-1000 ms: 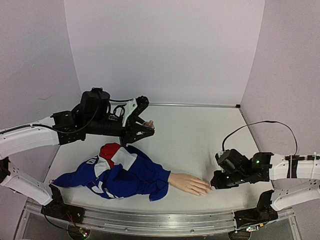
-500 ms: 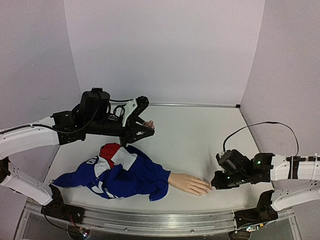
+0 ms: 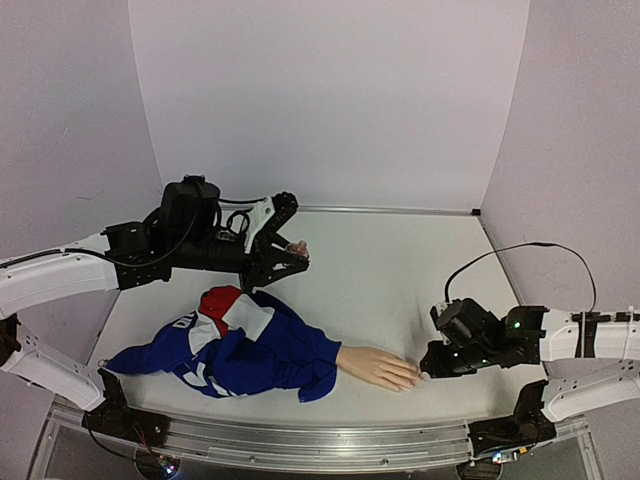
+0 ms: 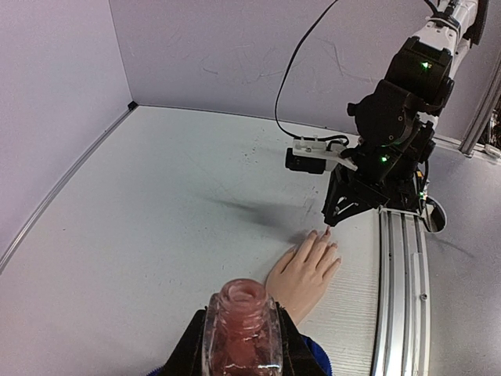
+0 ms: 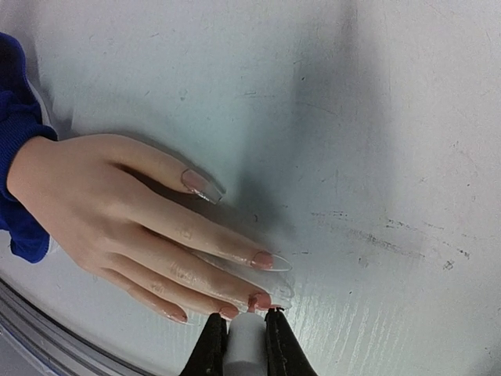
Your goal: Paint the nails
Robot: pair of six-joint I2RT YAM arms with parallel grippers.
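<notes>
Top external: hand (image 3: 378, 368) axis left-right, nails (image 3: 416, 379) point right toward right claw (image 3: 428, 373).

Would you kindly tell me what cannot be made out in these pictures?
Top view: the nails are too small to tell painted from bare.
Right wrist view: the brush is cut off by the bottom edge.
Left wrist view: the polish bottle loses its base likewise.

We look down on the whole tabletop (image 3: 400, 270) from above and behind, across it rightward from the left wrist, and closely from the right wrist onto the mannequin hand (image 5: 102, 204), which all three views share.
</notes>
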